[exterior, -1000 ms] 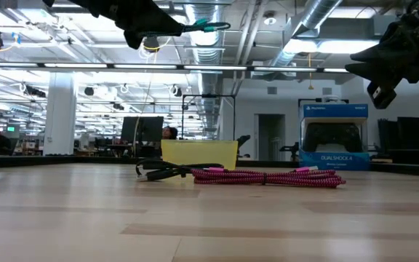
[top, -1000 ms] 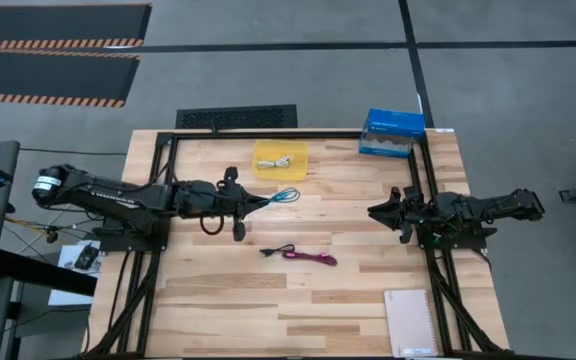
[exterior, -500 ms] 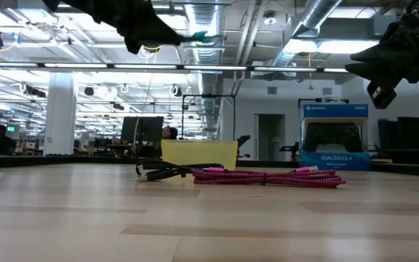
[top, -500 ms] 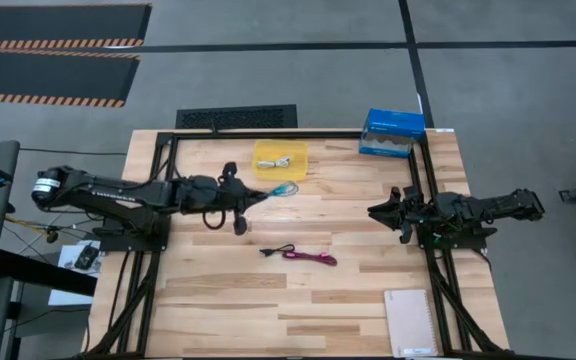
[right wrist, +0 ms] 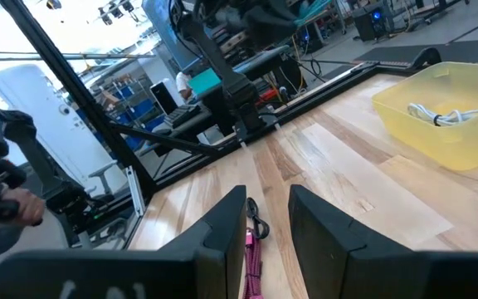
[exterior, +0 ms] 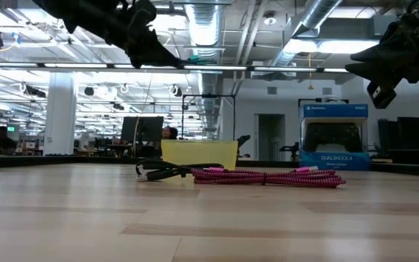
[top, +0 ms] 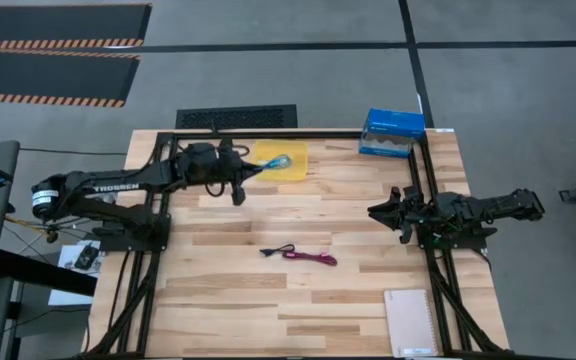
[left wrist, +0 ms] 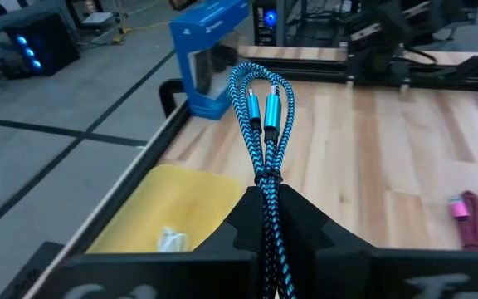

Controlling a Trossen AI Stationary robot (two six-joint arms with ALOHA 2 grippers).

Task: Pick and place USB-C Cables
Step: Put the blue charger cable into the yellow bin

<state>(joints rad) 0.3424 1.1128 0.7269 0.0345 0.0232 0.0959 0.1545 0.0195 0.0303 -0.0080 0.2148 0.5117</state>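
My left gripper (top: 251,170) is shut on the teal cable (top: 279,161) and hovers at the near-left corner of the yellow bin (top: 298,170); the cable's loop reaches out over the bin. The white cable (left wrist: 171,241) lies on the bin's floor. The black cable (top: 278,250) and the magenta cable (top: 313,258) lie side by side on the table's middle. My right gripper (top: 378,212) waits open above the table's right side, touching nothing. My left gripper pinches the folded teal cable bundle at its gathered end (left wrist: 265,195) between its two fingers, several strands together. The fingers lie along the bundle. The cable is lifted clear and sticks out forward past the fingertips, with its two plugs (left wrist: 262,104) inside the loop.
A blue game-controller box (top: 393,132) stands at the table's far right corner. A spiral notebook (top: 411,322) lies at the near right. Black frame rails (top: 168,150) run along the far, left and right sides. Bare wood stretches across the near half.
My left gripper has swung toward the table's far edge, staying shut on the teal cable. The cable has travelled with it, from above the bare table near the bin to over the yellow bin.
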